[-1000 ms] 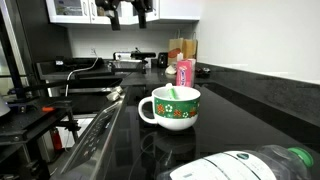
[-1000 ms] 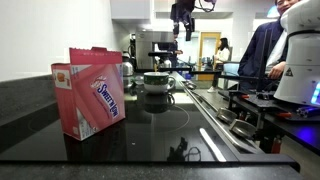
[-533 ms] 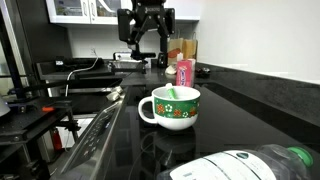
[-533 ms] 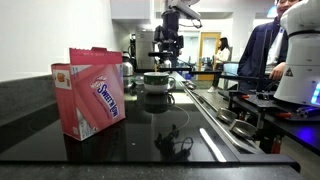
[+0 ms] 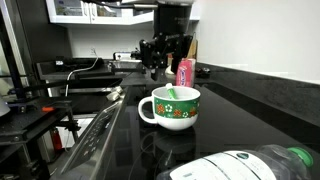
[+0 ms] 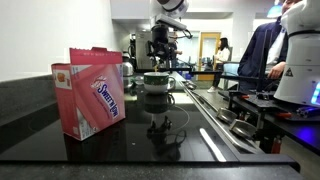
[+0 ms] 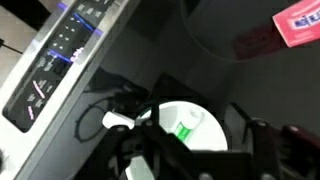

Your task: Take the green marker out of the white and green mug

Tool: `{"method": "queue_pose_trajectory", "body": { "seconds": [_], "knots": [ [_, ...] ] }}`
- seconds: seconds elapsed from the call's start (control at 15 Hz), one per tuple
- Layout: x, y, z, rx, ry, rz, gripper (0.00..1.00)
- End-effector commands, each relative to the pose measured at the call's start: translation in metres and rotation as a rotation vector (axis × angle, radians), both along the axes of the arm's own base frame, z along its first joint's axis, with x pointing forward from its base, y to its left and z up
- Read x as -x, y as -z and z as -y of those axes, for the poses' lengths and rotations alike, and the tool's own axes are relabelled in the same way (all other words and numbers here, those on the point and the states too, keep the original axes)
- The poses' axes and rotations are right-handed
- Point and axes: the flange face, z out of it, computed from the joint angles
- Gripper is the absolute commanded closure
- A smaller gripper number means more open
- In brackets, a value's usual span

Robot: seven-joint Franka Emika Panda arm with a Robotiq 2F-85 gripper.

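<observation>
One green marker, unextracted, in white and green mug; gripper above, jaws spread; grasp and lift outstanding.

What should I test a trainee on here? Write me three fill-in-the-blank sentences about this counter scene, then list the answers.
The marker standing in the mug is ___ in colour.
The hand hangs ___ the mug with its fingers apart, touching nothing.
The box on the counter is ___ in colour.
Missing words: green; above; pink.
</observation>
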Motion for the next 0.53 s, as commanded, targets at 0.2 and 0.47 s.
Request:
{"method": "queue_pose_trajectory", "body": {
  "seconds": [0.2, 0.47],
  "knots": [
    [-0.019, 0.024, 0.030, -0.089, 0.053, -0.053, 0.41],
    [-0.024, 0.040, 0.040, -0.144, 0.061, -0.079, 0.47]
  ]
}}
